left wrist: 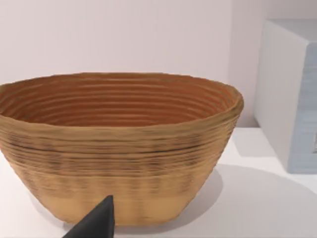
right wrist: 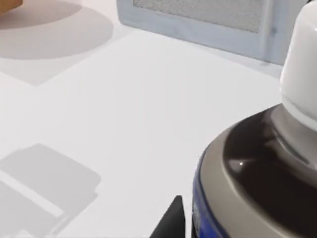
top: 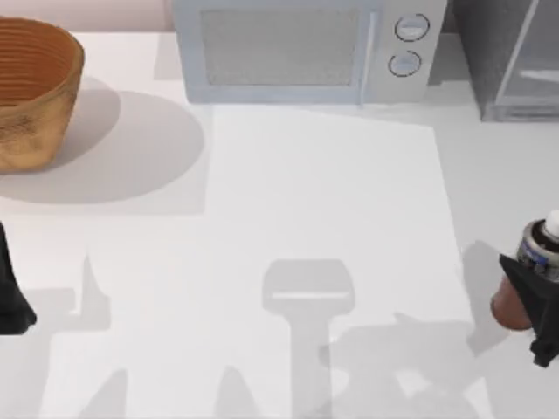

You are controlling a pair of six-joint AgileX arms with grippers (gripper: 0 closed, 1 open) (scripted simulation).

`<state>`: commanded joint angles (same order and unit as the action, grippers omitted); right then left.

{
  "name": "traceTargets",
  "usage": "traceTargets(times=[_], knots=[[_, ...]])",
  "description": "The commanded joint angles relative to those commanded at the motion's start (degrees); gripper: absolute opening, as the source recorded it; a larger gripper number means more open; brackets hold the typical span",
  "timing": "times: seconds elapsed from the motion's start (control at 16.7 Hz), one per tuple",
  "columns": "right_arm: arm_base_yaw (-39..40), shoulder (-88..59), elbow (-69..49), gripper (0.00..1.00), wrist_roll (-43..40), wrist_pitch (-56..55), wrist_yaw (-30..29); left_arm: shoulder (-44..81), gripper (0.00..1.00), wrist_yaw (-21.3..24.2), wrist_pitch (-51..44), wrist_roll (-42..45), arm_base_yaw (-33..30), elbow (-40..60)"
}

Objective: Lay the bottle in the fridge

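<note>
The bottle [top: 534, 262] stands upright at the table's right edge, reddish-brown with a white cap and a blue-grey label band. My right gripper [top: 536, 307] is around its body and open. In the right wrist view the bottle [right wrist: 257, 173] looms very close, and one dark fingertip [right wrist: 171, 223] sits just beside it with a thin gap. The fridge [top: 511, 57], a dark grey cabinet with a pale framed door, stands at the back right corner and is cut off by the picture's edge. My left gripper [top: 12, 301] is parked at the table's left edge.
A light-grey microwave [top: 306, 48] with two round knobs stands at the back centre, left of the fridge. A woven basket [top: 31, 92] sits at the back left, and the left wrist view looks straight at this basket [left wrist: 119, 144].
</note>
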<state>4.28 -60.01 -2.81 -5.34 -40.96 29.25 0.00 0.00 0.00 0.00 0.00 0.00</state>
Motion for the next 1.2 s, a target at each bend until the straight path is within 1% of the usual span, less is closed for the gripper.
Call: traceTargets(times=[0.18, 0.48, 0.72, 0.9, 1.2], knots=[[-1.7, 13.2, 0.6, 0.01, 1.0, 8.2, -6.8, 0.0, 1.0, 0.0, 0.0, 0.0, 0.0, 0.0], [-3.3, 40.5, 1.3, 0.01, 3.0, 24.2, -18.0, 0.0, 1.0, 0.0, 0.0, 0.0, 0.0, 0.0], [-3.8, 55.1, 2.3, 0.01, 4.5, 35.9, -25.5, 0.0, 1.0, 0.0, 0.0, 0.0, 0.0, 0.0], [-4.2, 59.6, 2.8, 0.01, 5.3, 40.5, -28.9, 0.0, 1.0, 0.0, 0.0, 0.0, 0.0, 0.0], [-4.1, 59.8, 2.7, 0.01, 5.4, 40.9, -29.1, 0.0, 1.0, 0.0, 0.0, 0.0, 0.0, 0.0]])
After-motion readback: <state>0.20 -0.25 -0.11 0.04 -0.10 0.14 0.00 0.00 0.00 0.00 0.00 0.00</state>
